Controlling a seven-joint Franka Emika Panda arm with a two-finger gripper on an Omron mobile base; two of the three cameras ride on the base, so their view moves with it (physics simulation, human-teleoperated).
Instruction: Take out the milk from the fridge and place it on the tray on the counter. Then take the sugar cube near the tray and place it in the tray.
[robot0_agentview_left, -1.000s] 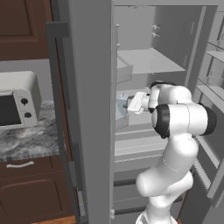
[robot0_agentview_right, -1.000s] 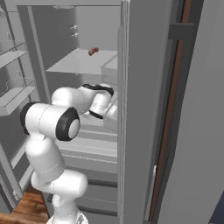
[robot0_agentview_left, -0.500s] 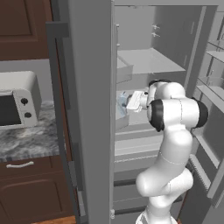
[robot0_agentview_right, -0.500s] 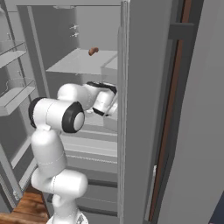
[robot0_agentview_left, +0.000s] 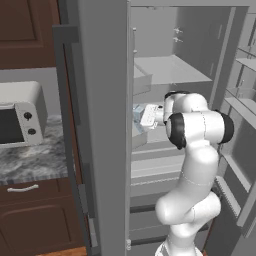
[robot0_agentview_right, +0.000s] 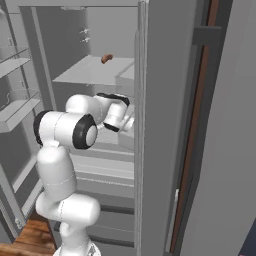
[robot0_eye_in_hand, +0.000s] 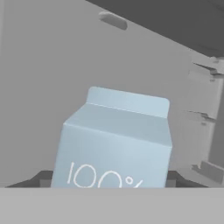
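One milk (robot0_eye_in_hand: 114, 144) carton sits on a fridge (robot0_agentview_left: 172, 70) shelf, dead centre between the gripper (robot0_eye_in_hand: 109, 179) tips. Jaws flank it; can't tell if they're clamped yet. Squeeze squarely below the gable, then pull back toward 6 o'clock.

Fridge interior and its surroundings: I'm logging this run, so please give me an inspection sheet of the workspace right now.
Surface: pale grey shelves inside the open tall grey metallic fridge.
Job's things: small pale blue-and-white gable-top milk carton stands upright on a shelf, printed "100%", right before the hand camera.
Clutter: small brown item on an upper shelf; too small to identify.
Grippers: two-finger gripper reaches to the carton; dark fingertips flank its sides; whether it grips cannot be told.
Cables: nothing seen.
Surroundings: white microwave on the grey marbled stone counter over dark brown cabinets.
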